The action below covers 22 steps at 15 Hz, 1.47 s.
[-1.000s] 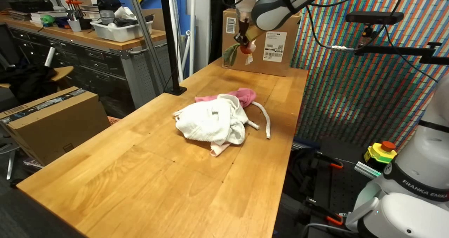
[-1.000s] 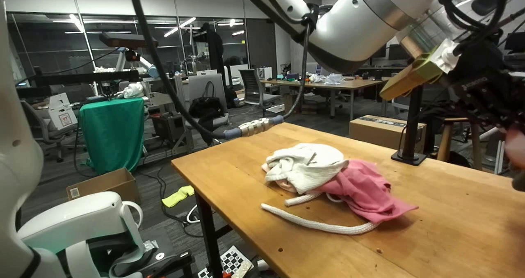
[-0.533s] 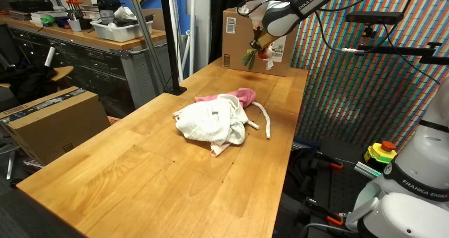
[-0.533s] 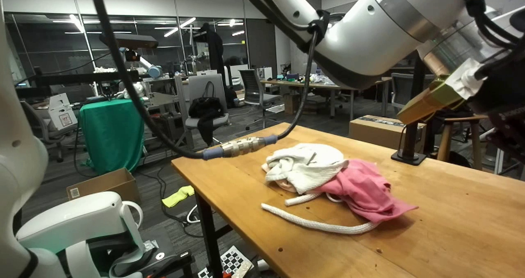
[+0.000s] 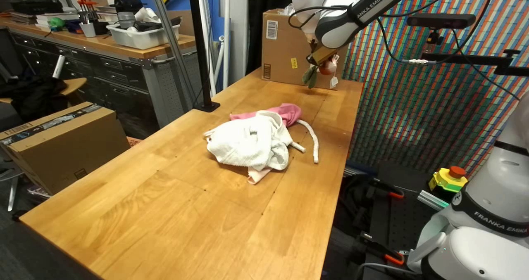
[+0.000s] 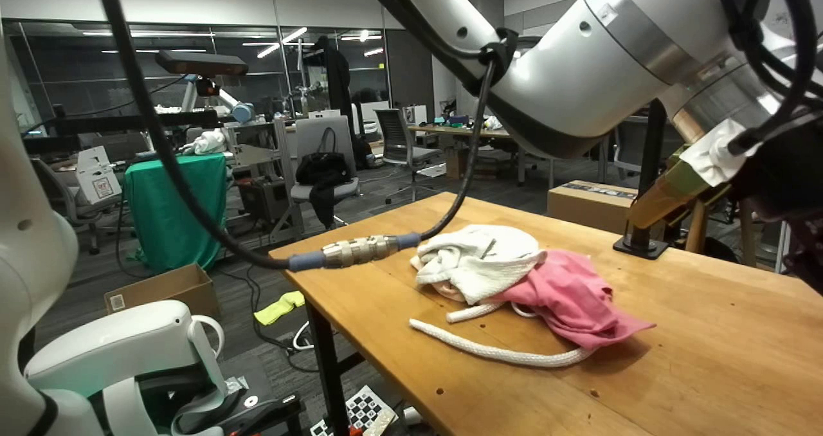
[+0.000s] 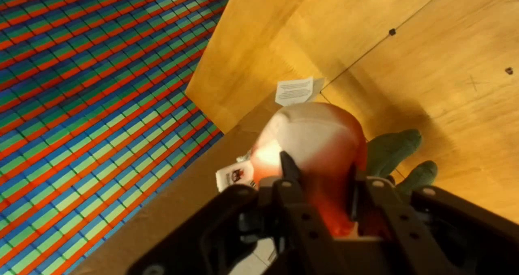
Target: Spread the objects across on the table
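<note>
A leafy red-and-white plush ball (image 7: 316, 141) is pinched by the claw (image 7: 321, 177) above the worktop (image 5: 186, 214), in an exterior view between one and two o'clock from the off-white cloth (image 5: 239, 143), with braided white rope (image 5: 315, 143) at three and peach cloth (image 5: 257, 176) at six.

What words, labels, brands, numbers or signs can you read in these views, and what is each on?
"ANKA EMIKA": raised robot arm, in an exterior view.
"FRANKA EMIKA": black band near the robot's base.
Too small or blurred to read: barcode label and yellow sticker on the cardboard box standing on the table; printed tape on the carton beside the table; white tags on the red-and-white toy; white carton's label.
</note>
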Available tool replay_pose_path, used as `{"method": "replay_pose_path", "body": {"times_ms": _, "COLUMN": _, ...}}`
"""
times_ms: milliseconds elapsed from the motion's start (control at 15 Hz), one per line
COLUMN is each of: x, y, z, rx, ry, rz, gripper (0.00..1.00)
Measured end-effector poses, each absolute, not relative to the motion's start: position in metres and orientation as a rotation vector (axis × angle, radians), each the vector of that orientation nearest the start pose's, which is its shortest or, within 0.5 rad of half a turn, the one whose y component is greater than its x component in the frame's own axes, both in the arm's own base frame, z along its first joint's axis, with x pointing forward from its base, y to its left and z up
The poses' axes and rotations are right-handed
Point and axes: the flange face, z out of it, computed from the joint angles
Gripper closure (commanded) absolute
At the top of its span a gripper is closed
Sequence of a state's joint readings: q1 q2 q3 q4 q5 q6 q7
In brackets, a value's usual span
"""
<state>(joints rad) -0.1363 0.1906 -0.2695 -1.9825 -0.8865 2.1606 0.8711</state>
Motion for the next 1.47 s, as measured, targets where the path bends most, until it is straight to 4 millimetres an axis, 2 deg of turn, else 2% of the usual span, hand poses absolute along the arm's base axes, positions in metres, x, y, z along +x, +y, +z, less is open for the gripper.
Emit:
{"method": "replay_pose_path", "body": {"times_ms": 333, "x": 0.540, "y": -0.254, "z": 0.385, "rx": 2.202, "ry": -0.878, "rz": 0.192, "gripper": 0.02}}
{"method": "replay_pose_path", "body": {"times_ms": 467, "x": 0.543, "y": -0.246, "z": 0.385, "rx": 2.211, "ry": -0.863, "rz": 0.200, "gripper": 0.00}}
{"method": "replay_pose_path", "body": {"times_ms": 600, "x": 0.549, "y": -0.228, "z": 0.388, "rx": 2.234, "ry": -0.831, "rz": 0.222, "gripper": 0.00}}
{"method": "replay_pose_path", "body": {"times_ms": 733, "x": 0.556, "y": -0.193, "z": 0.394, "rx": 2.277, "ry": -0.767, "rz": 0.263, "gripper": 0.00}}
{"method": "replay_pose_path", "body": {"times_ms": 1000, "x": 0.559, "y": -0.085, "z": 0.410, "rx": 2.415, "ry": -0.564, "rz": 0.358, "gripper": 0.00}}
{"method": "replay_pose_path", "body": {"times_ms": 1267, "x": 0.542, "y": 0.016, "z": 0.422, "rx": 2.557, "ry": -0.331, "rz": 0.390, "gripper": 0.00}}
{"method": "replay_pose_path", "body": {"times_ms": 1467, "x": 0.527, "y": 0.075, "z": 0.422, "rx": 2.655, "ry": -0.141, "rz": 0.378, "gripper": 0.00}}
